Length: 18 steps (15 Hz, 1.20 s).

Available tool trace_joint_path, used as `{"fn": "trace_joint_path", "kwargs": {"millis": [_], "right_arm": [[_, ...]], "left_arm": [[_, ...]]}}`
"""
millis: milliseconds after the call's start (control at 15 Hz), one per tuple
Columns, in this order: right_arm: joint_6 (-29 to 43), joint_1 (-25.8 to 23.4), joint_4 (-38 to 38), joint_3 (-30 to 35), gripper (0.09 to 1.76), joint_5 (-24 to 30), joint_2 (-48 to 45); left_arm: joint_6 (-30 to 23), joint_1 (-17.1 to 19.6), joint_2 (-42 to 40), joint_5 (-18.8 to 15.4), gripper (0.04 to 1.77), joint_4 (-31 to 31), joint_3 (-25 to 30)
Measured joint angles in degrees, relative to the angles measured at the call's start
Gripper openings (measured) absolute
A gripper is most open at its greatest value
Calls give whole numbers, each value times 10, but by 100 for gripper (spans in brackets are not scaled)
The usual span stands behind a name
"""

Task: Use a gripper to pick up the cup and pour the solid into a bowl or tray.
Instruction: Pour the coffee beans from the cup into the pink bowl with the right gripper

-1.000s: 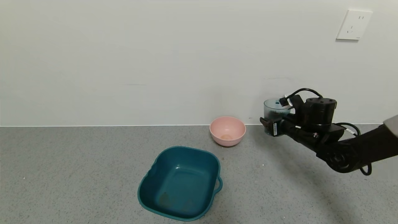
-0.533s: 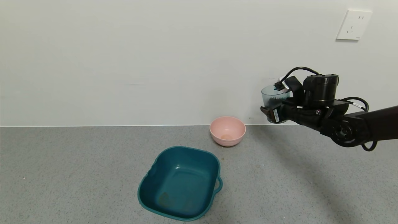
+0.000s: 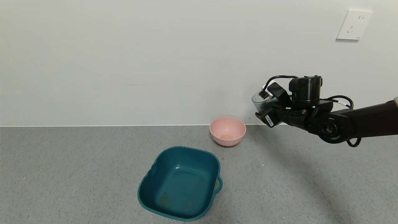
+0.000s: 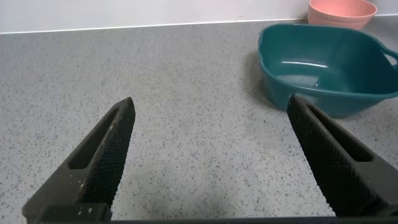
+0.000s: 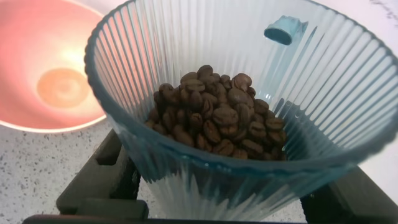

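Right claw (image 3: 266, 114) clamps cup (image 3: 260, 102) of beans (image 5: 214, 118), tilted, airborne beside bowl (image 3: 228, 130); left claw (image 4: 214, 162) open.

The ribbed, translucent blue-teal cup (image 3: 262, 104) is held in the air, tilted toward the left, right of and above the pale pink bowl (image 3: 227, 131). Dark brown beans (image 5: 214, 121) heap inside it. The bowl stands upright on the grey tabletop (image 3: 77, 168), far against the wall.

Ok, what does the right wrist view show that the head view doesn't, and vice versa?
Only the right wrist view shows the coffee beans heaped inside the cup. Only the head view shows the teal tub, the wall socket and the right gripper holding the cup clear of the counter, right of the pink bowl. Both show cup, bowl and counter.
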Motion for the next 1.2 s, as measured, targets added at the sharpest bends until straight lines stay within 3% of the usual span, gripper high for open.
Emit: {"fn": "trace_joint_path", "kwargs": {"millis": [533, 1200], "right_arm": [[-110, 29, 4, -38, 139, -43, 39], [-216, 54, 4, -89, 139, -155, 99]], "left_arm": [[0, 0, 0, 0, 176, 0, 0], [0, 0, 0, 0, 176, 0, 0]]}}
